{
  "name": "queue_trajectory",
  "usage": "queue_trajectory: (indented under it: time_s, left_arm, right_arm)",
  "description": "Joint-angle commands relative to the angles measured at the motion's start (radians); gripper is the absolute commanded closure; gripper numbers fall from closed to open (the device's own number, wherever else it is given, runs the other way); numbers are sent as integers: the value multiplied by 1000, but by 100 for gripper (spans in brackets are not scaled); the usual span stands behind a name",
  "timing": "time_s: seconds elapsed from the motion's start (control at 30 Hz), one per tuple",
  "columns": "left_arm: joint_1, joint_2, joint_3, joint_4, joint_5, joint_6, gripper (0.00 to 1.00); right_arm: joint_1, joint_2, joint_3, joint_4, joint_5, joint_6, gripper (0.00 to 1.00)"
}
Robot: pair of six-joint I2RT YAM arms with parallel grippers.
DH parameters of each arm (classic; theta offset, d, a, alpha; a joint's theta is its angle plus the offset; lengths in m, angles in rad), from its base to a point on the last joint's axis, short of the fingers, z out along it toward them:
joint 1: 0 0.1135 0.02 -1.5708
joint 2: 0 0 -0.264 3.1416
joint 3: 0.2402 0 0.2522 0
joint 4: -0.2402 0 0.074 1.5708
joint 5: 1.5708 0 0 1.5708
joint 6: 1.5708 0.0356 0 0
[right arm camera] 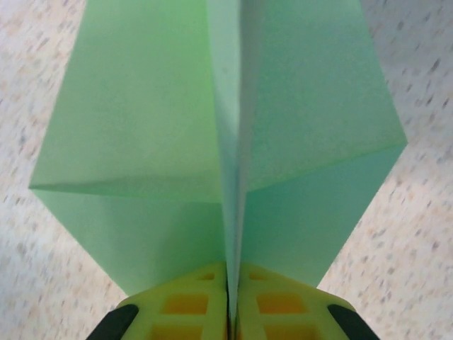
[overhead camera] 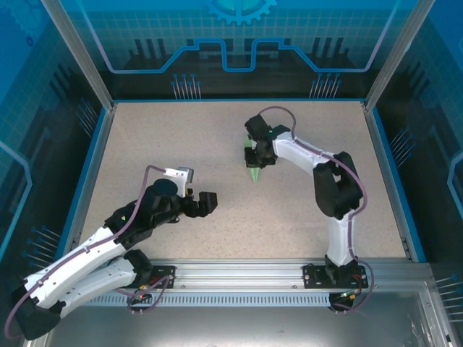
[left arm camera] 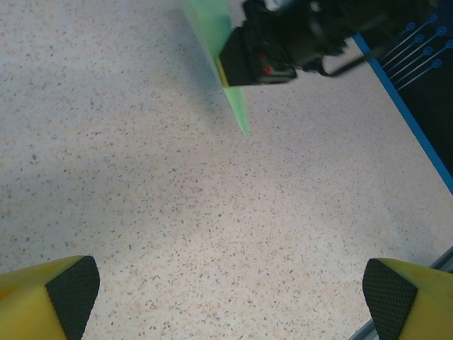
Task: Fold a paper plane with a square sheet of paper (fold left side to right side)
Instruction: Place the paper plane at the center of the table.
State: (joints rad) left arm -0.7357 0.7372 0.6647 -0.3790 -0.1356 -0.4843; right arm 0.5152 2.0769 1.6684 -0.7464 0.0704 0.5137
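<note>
The pale mint-green paper plane (overhead camera: 253,170) is a narrow pointed dart held above the table near the middle, its tip pointing toward the near edge. My right gripper (overhead camera: 259,156) is shut on its centre fold. In the right wrist view the plane (right arm camera: 141,142) spreads two flaps either side of the crease, which is pinched between my yellow fingers (right arm camera: 185,306). In the left wrist view the plane (left arm camera: 212,32) hangs below the dark right gripper. My left gripper (overhead camera: 207,202) is open over bare table, left of and nearer than the plane, its fingertips (left arm camera: 71,290) wide apart.
The speckled beige table (overhead camera: 145,144) is bordered by a blue rim (overhead camera: 383,173) and aluminium frame posts. The metal rail with both arm bases (overhead camera: 239,278) runs along the near edge.
</note>
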Motion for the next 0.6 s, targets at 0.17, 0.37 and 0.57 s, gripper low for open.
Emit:
queue_trajectory:
  time_s: [0.17,0.37,0.57]
  left_arm:
    - [7,-62,-14,42,14,101,1]
    - [8,-92,-37,35,-10,92,1]
    - [8,-104,-67,42,-21,58,1]
  right_arm:
    - [-27,243,367,-228,62,-33,90]
    - [-27,372,517,-301,64,-30,89]
    - [-31,423,557,-320,53,-15,88]
